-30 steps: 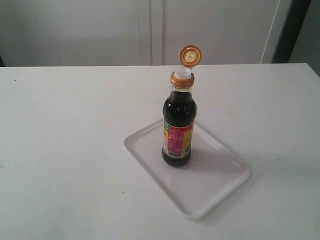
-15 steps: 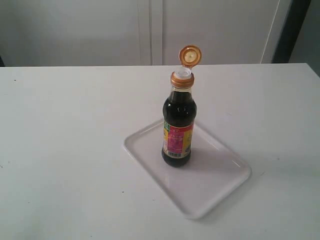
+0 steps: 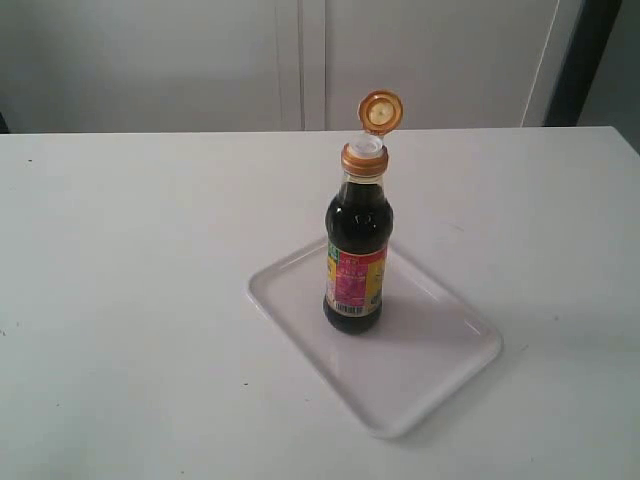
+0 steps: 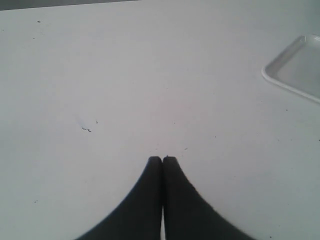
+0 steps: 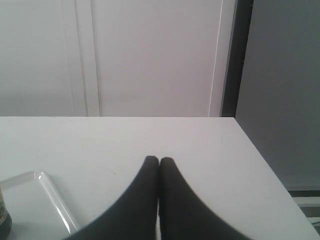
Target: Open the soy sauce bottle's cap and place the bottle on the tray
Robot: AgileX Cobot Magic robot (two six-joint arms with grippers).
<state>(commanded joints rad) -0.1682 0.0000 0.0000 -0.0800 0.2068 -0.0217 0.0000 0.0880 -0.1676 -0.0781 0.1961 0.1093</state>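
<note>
The soy sauce bottle (image 3: 355,262) stands upright on the white tray (image 3: 430,350), toward its far left part. Its golden-orange cap (image 3: 381,111) is flipped up and back on its hinge, and the white spout shows above the ribbed collar. Neither gripper appears in the exterior view. My left gripper (image 4: 162,159) is shut and empty over bare table, with a corner of the tray (image 4: 295,70) off to one side. My right gripper (image 5: 159,160) is shut and empty too; the tray's rim (image 5: 52,200) and a sliver of the bottle (image 5: 4,220) show at the frame's edge.
The white table (image 3: 130,270) carries only the tray. White wall panels (image 3: 300,60) rise behind the table's far edge. A dark vertical strip (image 5: 242,55) stands past the far right corner, and the table's right edge (image 5: 265,170) drops off there.
</note>
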